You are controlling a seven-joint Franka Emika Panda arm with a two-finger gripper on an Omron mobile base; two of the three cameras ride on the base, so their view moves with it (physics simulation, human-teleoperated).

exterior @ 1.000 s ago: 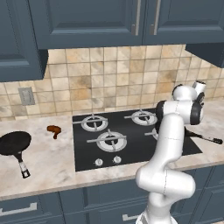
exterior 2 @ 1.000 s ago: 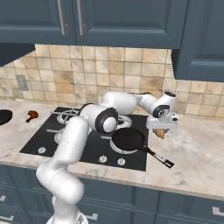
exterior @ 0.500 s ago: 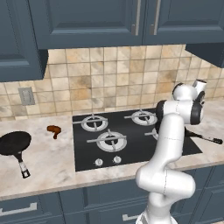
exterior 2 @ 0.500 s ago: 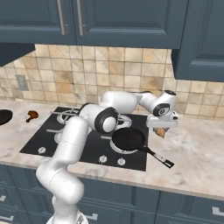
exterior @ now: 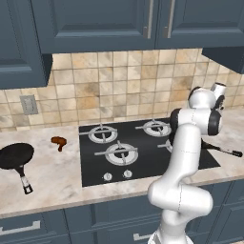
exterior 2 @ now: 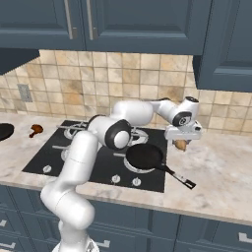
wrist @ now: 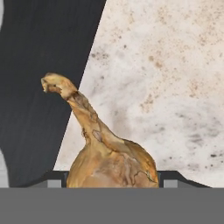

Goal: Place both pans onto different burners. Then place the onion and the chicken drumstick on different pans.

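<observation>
My gripper hangs over the counter just right of the cooktop, shut on the tan onion. Up close, the onion sits between the two fingers of my gripper, its stem curling up and to the left. One black pan rests on the front right burner, its handle pointing toward the counter's front right. The second pan lies on the counter far left of the cooktop. Near it lies the reddish-brown chicken drumstick, also seen as the drumstick.
Three burners on the glossy cooktop carry nothing. A tiled backsplash and dark upper cabinets stand behind. Marbled counter stretches right of the cooktop, and more counter lies to its left.
My gripper has crept slightly up with the onion in it. Pans and drumstick stay where they were.
</observation>
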